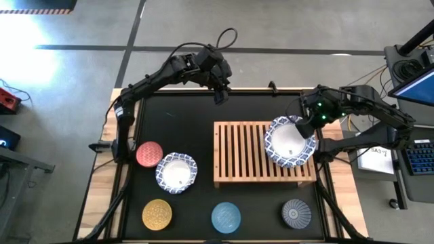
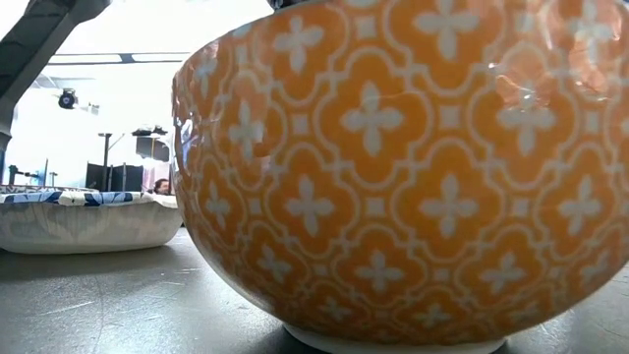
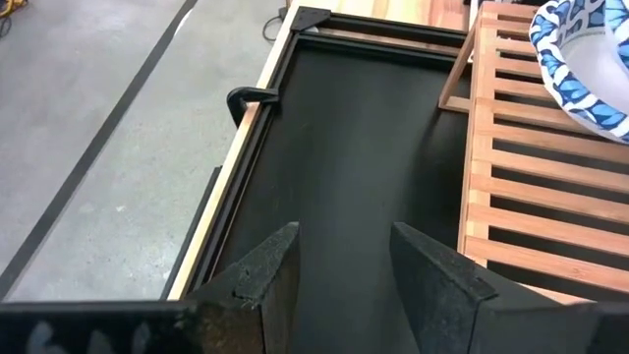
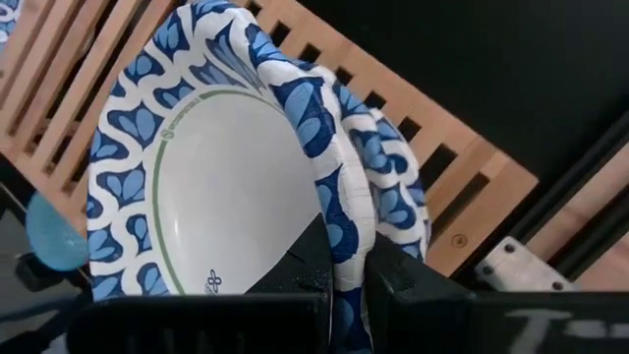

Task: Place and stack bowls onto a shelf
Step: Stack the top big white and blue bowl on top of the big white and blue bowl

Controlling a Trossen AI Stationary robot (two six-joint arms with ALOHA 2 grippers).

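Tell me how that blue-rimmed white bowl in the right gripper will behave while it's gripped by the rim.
The white bowl looks like thin paper, so it is probably very light. The right gripper pinches only its rim, which appears to bend there, so it will likely flex instead of staying stiff. On the slatted shelf it could slide easily if nudged.

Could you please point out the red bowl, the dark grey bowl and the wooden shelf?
red bowl (image 1: 149, 154), high view, its centre.
dark grey bowl (image 1: 296, 213), high view, its centre.
wooden shelf (image 1: 241, 152), high view, bare slats.
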